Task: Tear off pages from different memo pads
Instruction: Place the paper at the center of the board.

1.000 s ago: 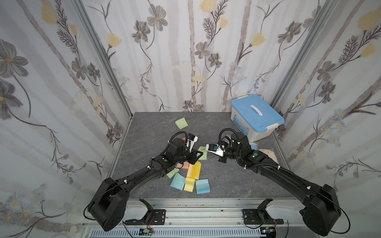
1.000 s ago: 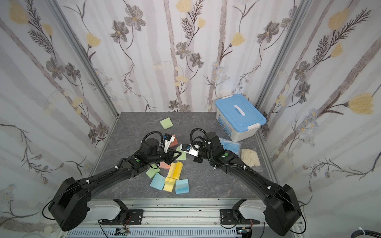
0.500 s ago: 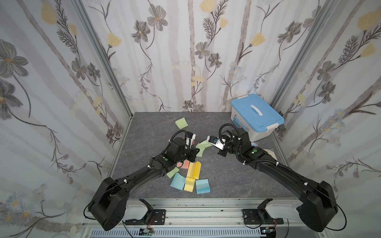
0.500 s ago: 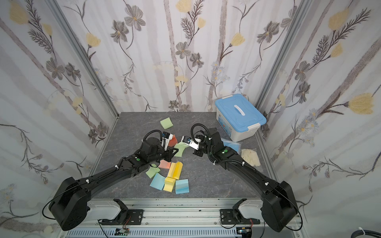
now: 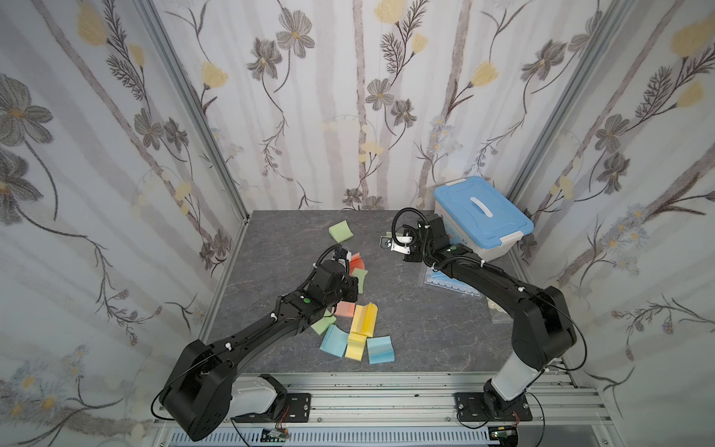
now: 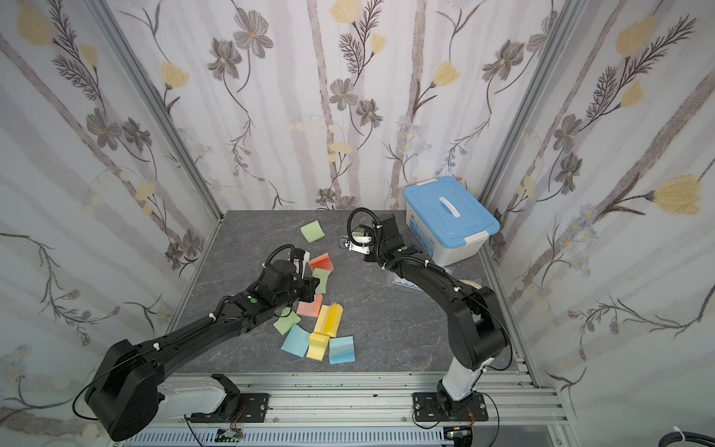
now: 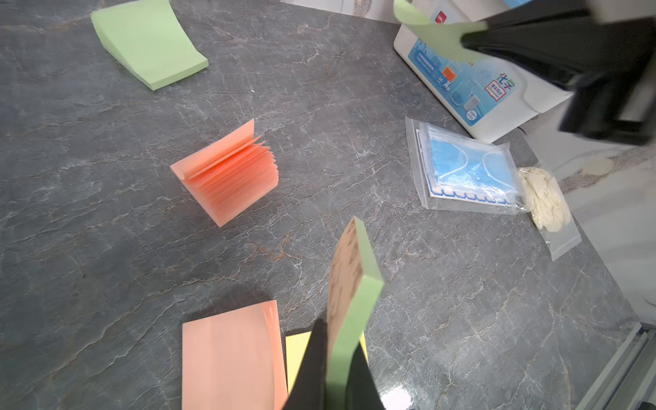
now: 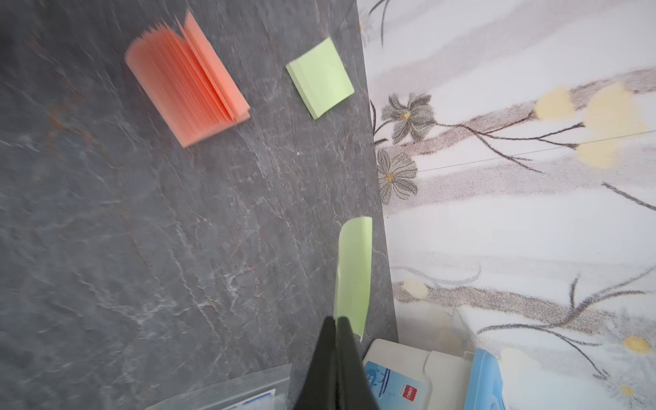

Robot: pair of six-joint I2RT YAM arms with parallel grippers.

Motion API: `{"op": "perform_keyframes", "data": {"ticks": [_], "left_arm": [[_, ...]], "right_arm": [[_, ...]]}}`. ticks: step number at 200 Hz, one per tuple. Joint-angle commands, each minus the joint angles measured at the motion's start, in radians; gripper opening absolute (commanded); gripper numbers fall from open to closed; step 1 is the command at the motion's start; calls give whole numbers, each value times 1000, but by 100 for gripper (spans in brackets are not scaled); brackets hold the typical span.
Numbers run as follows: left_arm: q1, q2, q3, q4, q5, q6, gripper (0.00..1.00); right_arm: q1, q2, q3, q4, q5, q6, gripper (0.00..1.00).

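Right hand [image 8: 335,324] (with page [image 8: 353,269]) farther back

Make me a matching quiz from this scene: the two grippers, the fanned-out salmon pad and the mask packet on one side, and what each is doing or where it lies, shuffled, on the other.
Column one
1 left gripper
2 right gripper
3 fanned salmon-pink memo pad
4 packet of blue masks

Column two
a flat next to the blue-lidded box
b shut on a single green page
c free on the table, leaves spread
d shut on a green memo pad

Pairs: 1-d, 2-b, 3-c, 4-a
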Motion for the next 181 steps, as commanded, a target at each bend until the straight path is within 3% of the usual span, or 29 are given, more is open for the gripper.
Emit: {"op": "perform_keyframes", "data": {"ticks": [1, 37, 93, 142, 153, 166, 181], "left_arm": [[2, -52, -32, 42, -50, -13, 5], [1, -93, -66, 77, -55, -22, 7], [1, -96, -64, 70, -54, -8, 8], [0, -98, -56, 60, -52, 2, 8], [0, -97, -56, 61, -54, 4, 8], [2, -92, -54, 63, -60, 6, 9], [1, -81, -50, 69, -70, 3, 9]], "right_arm": [[-40, 133, 145, -94, 99, -185, 0], [-83, 294, 283, -138, 101, -298, 0], [-99, 497, 489, -206, 103, -244, 0], [-98, 573, 563, -300, 98, -177, 14], [-97, 559, 562, -322, 77, -157, 27], [-96, 533, 562, -353, 45, -132, 51], [-95, 483, 543, -376, 27, -113, 57]]}}
